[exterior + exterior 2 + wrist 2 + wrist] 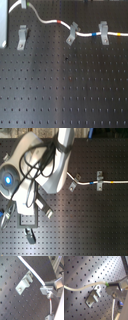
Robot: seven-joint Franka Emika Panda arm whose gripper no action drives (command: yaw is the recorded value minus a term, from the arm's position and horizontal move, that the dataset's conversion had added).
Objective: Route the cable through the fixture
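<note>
The white cable [47, 22] runs from the first exterior view's top left, past a red band, through the slanting grey clip [73, 33] and the broader grey clip [104, 32], to a yellow band at the right. The fixture [21, 37], a narrow upright grey clip, stands apart below the cable's free end. In the first wrist view my gripper [110, 287] is shut on the cable [81, 287] at its green band, and the cable passes close over the fixture's [94, 297] forked top. The second wrist view shows the gripper [46, 289], the cable [32, 271] and the fixture [23, 283] beside it.
Everything sits on a black perforated board [65, 90]. In the second exterior view the white arm [40, 168] hides the fixture and the gripper; the cable [85, 182] shows to its right. A white upright part [3, 25] stands at the first exterior view's left edge.
</note>
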